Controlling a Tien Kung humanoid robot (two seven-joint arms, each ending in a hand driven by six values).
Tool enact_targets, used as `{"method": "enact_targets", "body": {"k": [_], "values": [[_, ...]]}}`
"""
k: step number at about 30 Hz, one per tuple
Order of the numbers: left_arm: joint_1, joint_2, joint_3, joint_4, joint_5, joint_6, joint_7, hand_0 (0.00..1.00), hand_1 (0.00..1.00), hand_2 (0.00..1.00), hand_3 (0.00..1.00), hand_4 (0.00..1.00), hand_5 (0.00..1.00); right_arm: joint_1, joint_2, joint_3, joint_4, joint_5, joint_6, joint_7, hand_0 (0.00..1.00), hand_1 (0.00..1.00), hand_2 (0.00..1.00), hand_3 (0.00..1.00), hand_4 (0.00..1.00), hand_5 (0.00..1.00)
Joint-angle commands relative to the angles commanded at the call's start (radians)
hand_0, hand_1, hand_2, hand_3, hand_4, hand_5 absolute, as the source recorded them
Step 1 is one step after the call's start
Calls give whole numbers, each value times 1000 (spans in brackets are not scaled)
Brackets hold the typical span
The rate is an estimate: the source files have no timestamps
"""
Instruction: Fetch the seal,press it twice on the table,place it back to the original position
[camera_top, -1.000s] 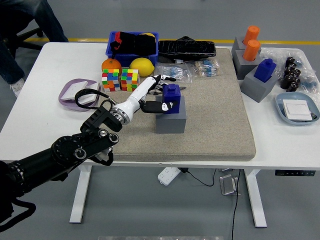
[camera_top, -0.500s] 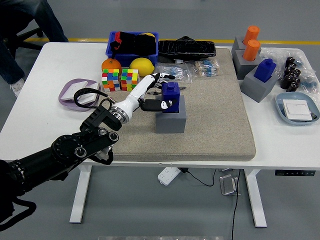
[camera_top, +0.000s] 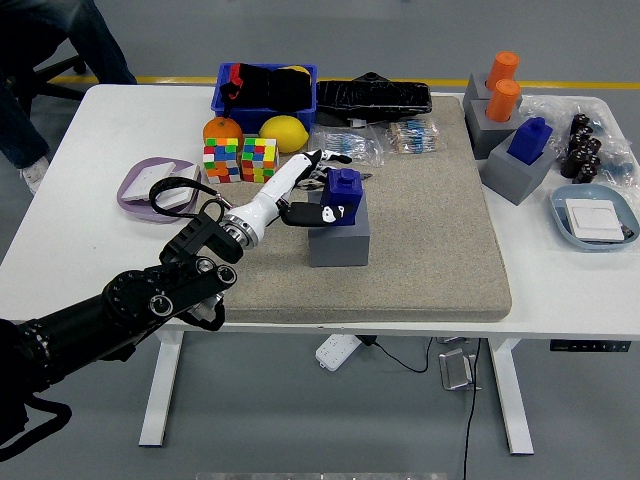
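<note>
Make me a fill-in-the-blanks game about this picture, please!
1. The left hand is wrapped around the ____ seal sitting in the grey block.
2. The two orange seals stand at the far ____ corner of the mat.
3. The lemon lies right beside the ____ bin.
4. Next to the orange fruit stand two colourful puzzle ____.

Missing words: blue; right; blue; cubes
</note>
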Motion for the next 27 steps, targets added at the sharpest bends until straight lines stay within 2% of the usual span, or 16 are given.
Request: {"method": "enact_targets", "body": {"k": [17, 27], "values": [[7, -15, 7, 6, -29, -5, -24, 802, 591, 516, 763, 642, 2, 0, 1, -1, 0, 2, -1, 1, 870, 731, 712, 729, 841, 508], [-5, -9, -10, 4, -29, 4, -36, 802, 595, 517, 759, 625, 2, 1, 1, 0, -1, 2, -1, 1, 870, 731, 712, 729, 841, 508]]}}
